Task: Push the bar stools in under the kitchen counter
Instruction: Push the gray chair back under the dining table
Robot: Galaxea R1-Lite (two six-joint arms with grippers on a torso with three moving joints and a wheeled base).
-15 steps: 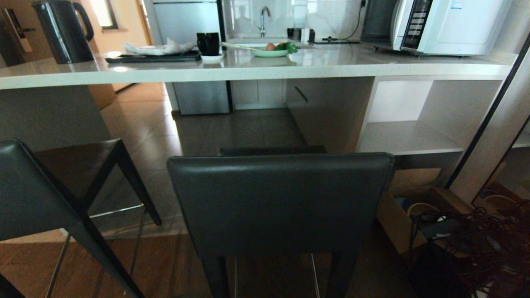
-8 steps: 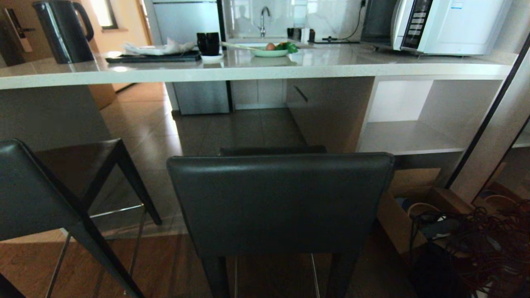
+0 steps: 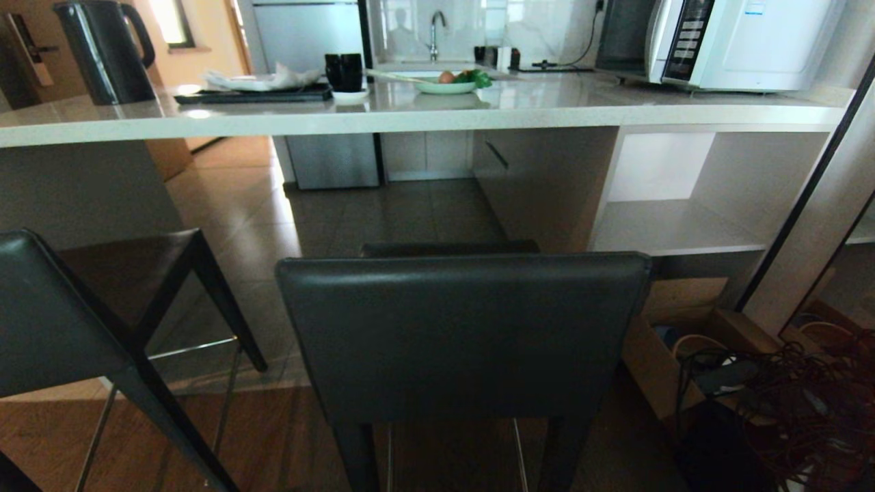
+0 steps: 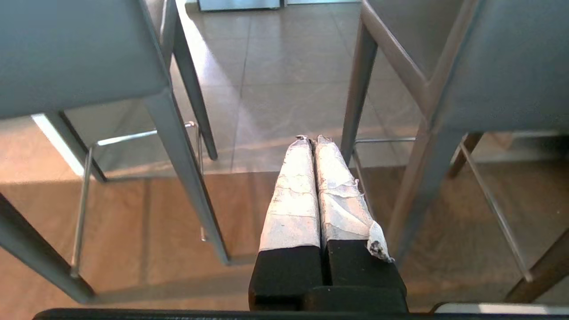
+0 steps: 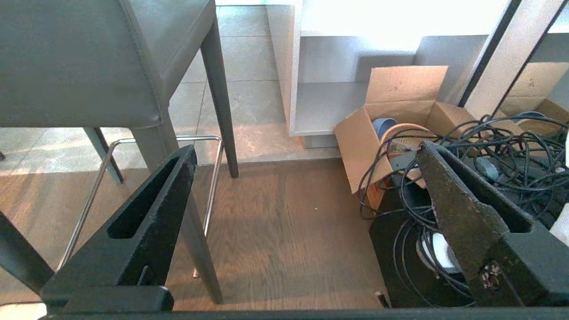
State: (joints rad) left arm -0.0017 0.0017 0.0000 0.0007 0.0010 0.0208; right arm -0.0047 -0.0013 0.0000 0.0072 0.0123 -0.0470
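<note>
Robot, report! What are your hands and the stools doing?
Left gripper shut, empty; right gripper open, empty. Both bar stools out from kitchen counter. Cardboard box, cables at right.

Two stools stand short of the table [image 3: 410, 116]: one stool [image 3: 465, 335] centred, backrest nearest, the other stool [image 3: 61, 307] left. A kettle [image 3: 106, 51] and microwave [image 3: 738, 41] sit on top.

The nearer bar stool [image 3: 463, 335] hides its own seat behind its backrest, and its legs run off the lower edge. The second bar stool [image 3: 61, 307] is cut by the left edge. Neither tool appears in the head view.
</note>
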